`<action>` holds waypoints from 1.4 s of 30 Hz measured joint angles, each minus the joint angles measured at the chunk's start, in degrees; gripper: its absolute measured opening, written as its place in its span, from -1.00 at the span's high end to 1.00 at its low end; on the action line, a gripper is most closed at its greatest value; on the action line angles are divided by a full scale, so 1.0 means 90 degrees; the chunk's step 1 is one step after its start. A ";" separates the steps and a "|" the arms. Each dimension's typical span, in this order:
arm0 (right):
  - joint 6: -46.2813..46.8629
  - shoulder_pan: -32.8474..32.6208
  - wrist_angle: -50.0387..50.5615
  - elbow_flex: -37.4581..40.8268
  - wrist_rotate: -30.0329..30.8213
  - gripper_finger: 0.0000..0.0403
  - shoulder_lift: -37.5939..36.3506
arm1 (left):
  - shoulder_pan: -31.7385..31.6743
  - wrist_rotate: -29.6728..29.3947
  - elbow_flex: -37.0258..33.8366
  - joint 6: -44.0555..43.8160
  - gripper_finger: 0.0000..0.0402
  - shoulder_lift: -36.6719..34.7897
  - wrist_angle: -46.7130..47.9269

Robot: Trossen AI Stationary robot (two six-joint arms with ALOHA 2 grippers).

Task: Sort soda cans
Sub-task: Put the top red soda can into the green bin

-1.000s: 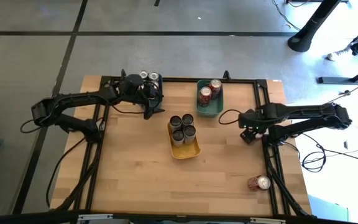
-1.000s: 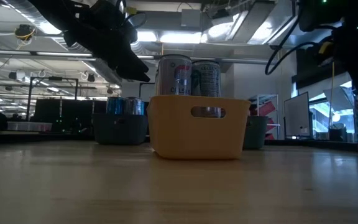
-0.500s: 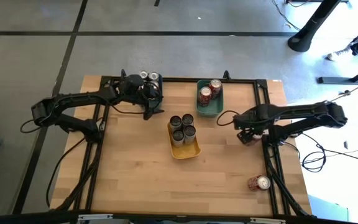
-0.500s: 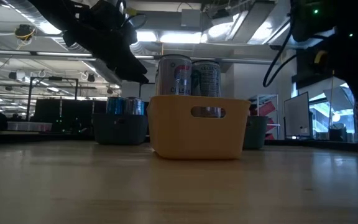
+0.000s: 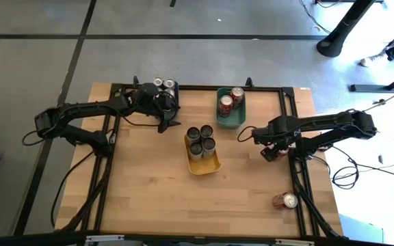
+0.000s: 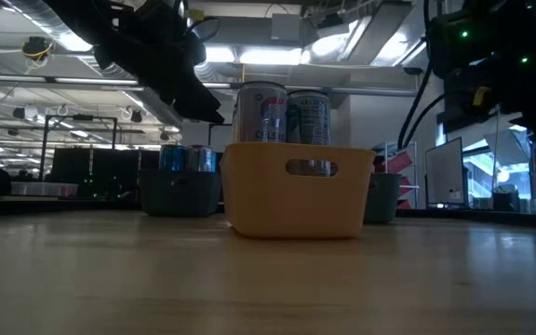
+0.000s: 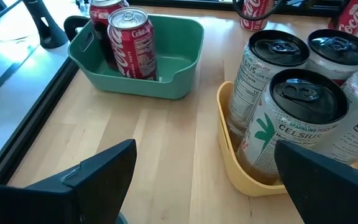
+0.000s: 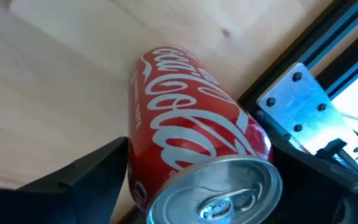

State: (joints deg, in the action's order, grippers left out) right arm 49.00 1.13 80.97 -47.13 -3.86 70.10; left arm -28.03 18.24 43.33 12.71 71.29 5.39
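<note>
A red soda can stands on the table beside the right rail, also seen as the red can from above. My right gripper hangs over it, pointing steeply down. It is open, one finger on each side of the can's top, and no touch shows. Another red can stands near the table's front right. My left gripper waits open in the air, at the far left of the yellow bin. The yellow bin holds several silver cans.
A green bin at the far middle holds two red cans. At least three silver-topped cans stand at the far edge behind my left arm, in a dark bin. A black frame rail runs close beside the red can.
My right gripper has shifted a little toward the table's left and sunk slightly over the red can, tipping more steeply downward. The cans have stayed where they were.
</note>
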 joint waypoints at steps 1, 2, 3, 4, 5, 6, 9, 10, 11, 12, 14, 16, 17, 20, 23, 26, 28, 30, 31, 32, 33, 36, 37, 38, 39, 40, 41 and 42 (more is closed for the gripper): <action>-0.0045 0.0001 0.0000 0.0000 -0.0053 -0.72 0.0000 | 0.0000 0.0000 0.0000 0.0000 -0.84 0.0000 0.0002; -0.0126 0.0001 0.0002 0.0000 -0.0095 -0.69 -0.0001 | -0.0002 0.0000 0.0000 0.0002 -0.84 0.0000 0.0002; -0.0170 0.0002 0.0007 0.0000 -0.0105 -0.67 0.0000 | -0.0002 0.0000 0.0000 0.0002 -0.84 0.0000 0.0002; -0.0222 0.0001 0.0007 -0.0002 -0.0112 -0.64 -0.0001 | -0.0002 0.0000 0.0000 0.0005 -0.84 0.0000 0.0002; -0.0311 0.0001 0.0007 -0.0002 -0.0121 -0.62 -0.0002 | -0.0002 0.0000 0.0000 0.0006 -0.84 0.0000 0.0000; -0.0384 0.0000 0.0009 -0.0005 -0.0121 -0.60 -0.0002 | -0.0002 0.0001 0.0000 0.0009 -0.84 0.0000 -0.0001; -0.0535 0.0000 0.0004 -0.0007 -0.0048 -0.54 -0.0005 | -0.0002 0.0000 0.0000 0.0017 -0.84 0.0000 -0.0001; -0.0598 0.0000 -0.0005 -0.0007 -0.0026 -0.53 -0.0005 | -0.0002 0.0000 0.0000 0.0017 -0.84 0.0000 -0.0001; -0.0660 0.0000 -0.0020 -0.0007 -0.0002 -0.51 -0.0015 | -0.0002 0.0000 0.0000 0.0017 -0.84 0.0000 -0.0003; -0.0734 0.0000 -0.0047 -0.0008 0.0027 -0.50 -0.0022 | -0.0002 0.0000 0.0000 0.0017 -0.84 0.0000 -0.0003; -0.0836 0.0000 -0.0112 -0.0065 0.0093 -0.49 -0.0019 | -0.0002 0.0000 0.0000 0.0017 -0.84 0.0000 -0.0008; -0.0944 0.0000 -0.0250 -0.0219 0.0253 -0.49 -0.0010 | -0.0002 0.0000 0.0000 0.0017 -0.84 0.0000 -0.0008; -0.0988 0.0000 -0.0300 -0.0343 0.0360 -0.48 -0.0010 | -0.0002 0.0000 0.0000 0.0017 -0.84 0.0000 -0.0008; -0.1143 0.0000 -0.0231 -0.0796 0.0758 -0.48 -0.0010 | -0.0002 0.0000 0.0000 0.0017 -0.84 0.0000 -0.0026; -0.1316 0.0000 -0.0285 -0.1334 0.1253 -0.48 -0.0010 | -0.0002 0.0000 0.0000 0.0020 -0.84 0.0000 -0.0095; -0.1519 0.0000 -0.0428 -0.1834 0.1774 -0.48 -0.0010 | -0.0002 0.0000 0.0000 0.0074 -0.84 0.0000 -0.0160; -0.1728 0.0000 -0.0567 -0.2147 0.2197 -0.47 -0.0010 | -0.0002 0.0000 0.0000 0.0107 -0.84 0.0000 -0.0181; -0.1996 0.0002 -0.0798 -0.2401 0.2653 -0.47 0.0000 | -0.0002 0.0000 0.0000 0.0107 -0.84 0.0000 -0.0180; -0.2134 0.0006 -0.0916 -0.2497 0.2884 -0.47 0.0006 | -0.0002 0.0000 0.0000 0.0105 -0.84 0.0000 -0.0180; -0.2295 0.0048 -0.1035 -0.2569 0.3097 -0.47 0.0009 | -0.0002 0.0000 0.0000 0.0104 -0.84 0.0000 -0.0180; -0.2482 0.0135 -0.1173 -0.2621 0.3225 -0.47 0.0023 | -0.0002 0.0000 0.0000 0.0104 -0.84 0.0000 -0.0180; -0.3023 0.0525 -0.1625 -0.2652 0.3307 -0.47 0.0071 | -0.0002 0.0000 0.0000 0.0099 -0.84 0.0000 -0.0180; -0.3221 0.0699 -0.1736 -0.2637 0.3305 -0.47 0.0111 | -0.0002 0.0000 0.0000 0.0095 -0.84 0.0000 -0.0178; -0.3413 0.0882 -0.1821 -0.2626 0.3283 -0.47 0.0151 | -0.0002 0.0000 0.0000 0.0093 -0.84 0.0000 -0.0178; -0.3612 0.1065 -0.1875 -0.2625 0.3233 -0.47 0.0224 | -0.0002 0.0000 0.0000 0.0088 -0.84 0.0000 -0.0176; -0.3798 0.1260 -0.1914 -0.2625 0.3160 -0.47 0.0307 | -0.0002 0.0000 0.0000 0.0083 -0.84 0.0000 -0.0175; -0.3966 0.1455 -0.1935 -0.2625 0.3062 -0.47 0.0396 | -0.0002 0.0000 0.0000 0.0073 -0.84 0.0000 -0.0170; -0.4136 0.1645 -0.1951 -0.2625 0.2907 -0.47 0.0497 | -0.0002 0.0000 0.0000 0.0061 -0.84 0.0000 -0.0156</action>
State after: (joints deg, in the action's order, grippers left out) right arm 11.77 15.93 63.41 -70.76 22.31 74.57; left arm -28.05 18.24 43.33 13.26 71.29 3.99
